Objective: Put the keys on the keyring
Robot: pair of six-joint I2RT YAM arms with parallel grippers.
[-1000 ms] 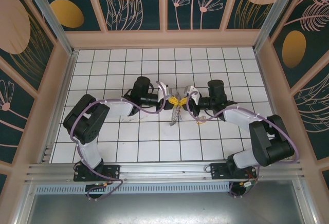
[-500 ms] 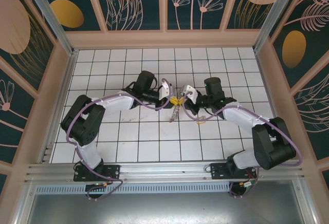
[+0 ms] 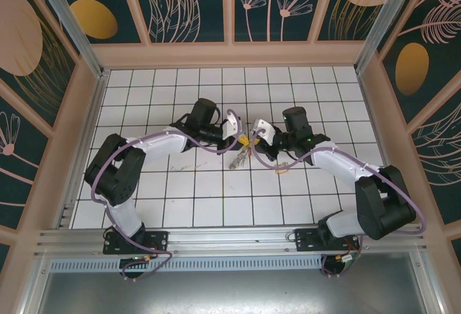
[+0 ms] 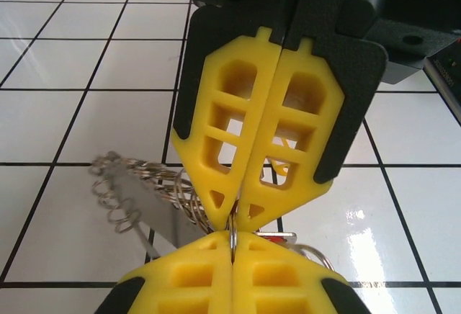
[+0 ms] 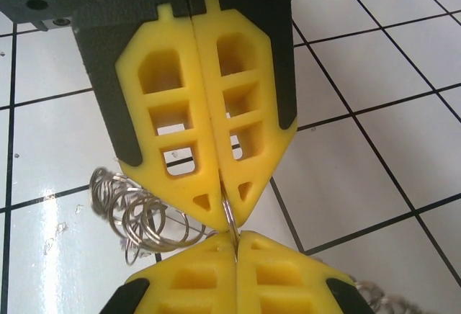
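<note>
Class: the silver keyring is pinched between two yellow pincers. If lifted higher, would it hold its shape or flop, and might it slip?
Probably floppy: the keyring trails beside the left pincer as a loose tangle of thin silver loops, so it should sag and swing. Possibly slippery: the left pincer and right pincer grip just one thin, shiny wire.

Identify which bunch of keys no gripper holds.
The small brass-gold keys on the tiles beside the right arm; the silver ones fringe the keyring pinched by the left gripper and right gripper.
</note>
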